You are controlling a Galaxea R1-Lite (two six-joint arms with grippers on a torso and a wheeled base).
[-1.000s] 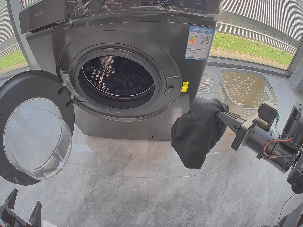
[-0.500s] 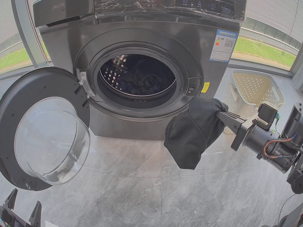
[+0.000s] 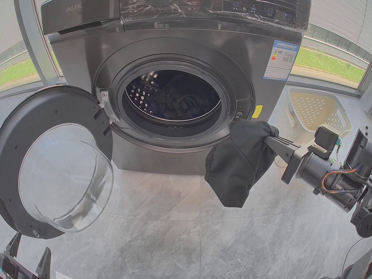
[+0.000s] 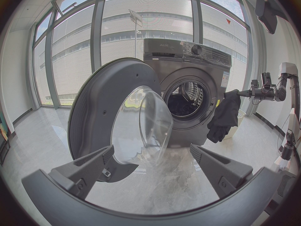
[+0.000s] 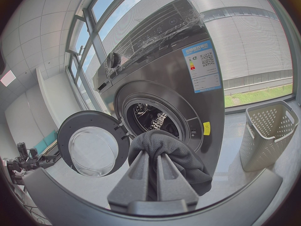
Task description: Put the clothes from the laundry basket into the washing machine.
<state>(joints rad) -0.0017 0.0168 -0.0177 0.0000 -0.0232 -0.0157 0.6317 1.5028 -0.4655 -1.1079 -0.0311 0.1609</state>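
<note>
My right gripper (image 3: 270,139) has its jaws squeezed almost shut on a dark cloth (image 3: 237,163). The top of the cloth is pinched between them. The rest hangs down in a lump at the right middle of the head view. The cloth is in front of the washing machine (image 3: 174,35), by the lower right of its round hole, not inside. The door (image 3: 42,109) is wide open at the left. The laundry basket (image 3: 310,109) stands at the right. My left gripper (image 4: 151,148) has its jaws wide apart and holds nothing, down in the lower left corner.
</note>
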